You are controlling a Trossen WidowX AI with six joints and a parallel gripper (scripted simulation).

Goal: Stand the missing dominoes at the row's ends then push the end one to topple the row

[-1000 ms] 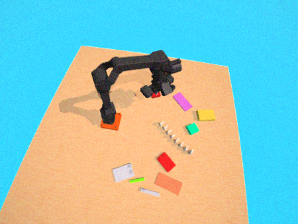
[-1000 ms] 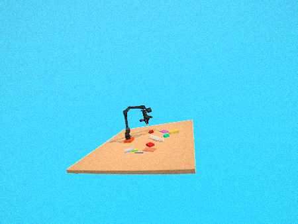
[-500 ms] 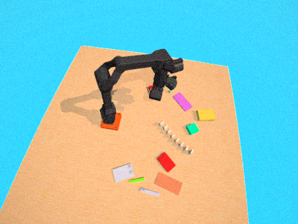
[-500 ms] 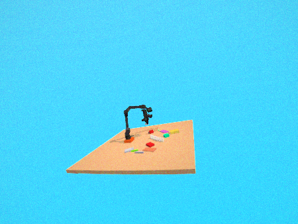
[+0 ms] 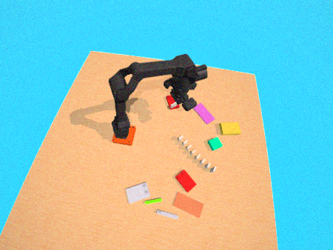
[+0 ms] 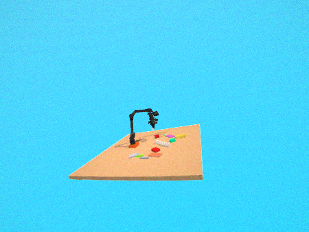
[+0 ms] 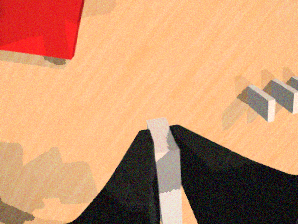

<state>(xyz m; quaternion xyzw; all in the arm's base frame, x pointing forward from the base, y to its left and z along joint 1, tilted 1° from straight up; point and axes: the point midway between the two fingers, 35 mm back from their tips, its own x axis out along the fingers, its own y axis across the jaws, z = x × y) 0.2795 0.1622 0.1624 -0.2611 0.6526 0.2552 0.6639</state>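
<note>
My gripper (image 5: 176,102) (image 6: 152,128) (image 7: 160,136) is shut on a white domino (image 5: 173,105) (image 7: 169,172) and holds it high above the table, near the far red block. The domino points down out of the fingertips; its upper part is between the black fingers. A row of several white dominoes (image 5: 197,157) (image 6: 162,143) stands upright on the table, nearer the front and to the right of the gripper in the top view. The row's far end domino (image 7: 261,104) shows at the right of the wrist view, with parts of two more behind it. No other loose domino can be made out.
A red block (image 5: 170,100) (image 6: 156,136) (image 7: 40,25) lies below the gripper. Beside the row are a magenta plate (image 5: 204,113), yellow block (image 5: 230,129), green block (image 5: 214,143) and second red block (image 5: 186,180). An orange plate (image 5: 188,204), grey box (image 5: 137,192), lime bar (image 5: 153,201) and grey bar (image 5: 167,214) lie in front.
</note>
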